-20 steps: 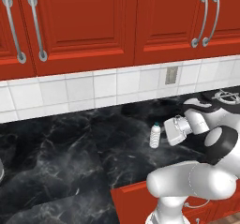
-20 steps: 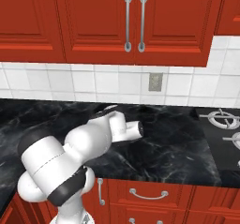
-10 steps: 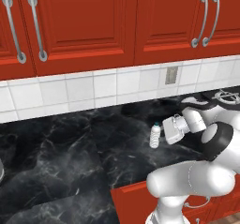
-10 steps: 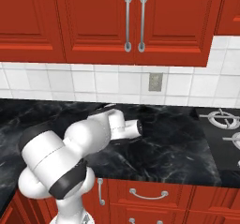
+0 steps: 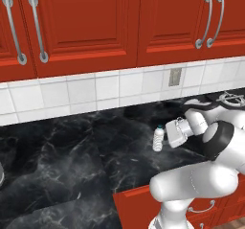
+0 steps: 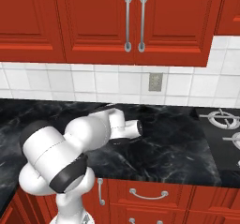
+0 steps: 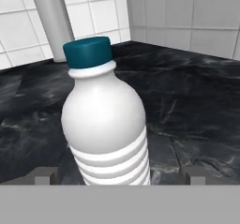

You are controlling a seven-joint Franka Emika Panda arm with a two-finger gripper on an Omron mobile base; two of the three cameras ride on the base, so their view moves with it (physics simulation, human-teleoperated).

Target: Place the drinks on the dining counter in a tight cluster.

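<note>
— Bottle [image 7: 105,124] with the teal cap stands upright on the black marbled surface [image 5: 72,161] below the red cabinets, just in front of the end effector [image 5: 168,133].

— Is it gripped?

— No. The fingertips [image 7: 44,176] sit spread wide either side of it, holding nothing.

— So how should it go?

— I'd say slide forward until the ribbed lower body is centred between the fingers, close squarely on it, then lift straight up so it doesn't tip.

— How many drinks do you count?

— One bottle here. Also one paper towel roll [image 7: 54,26] by the tiled wall, and one wall outlet [image 6: 155,81].
</note>
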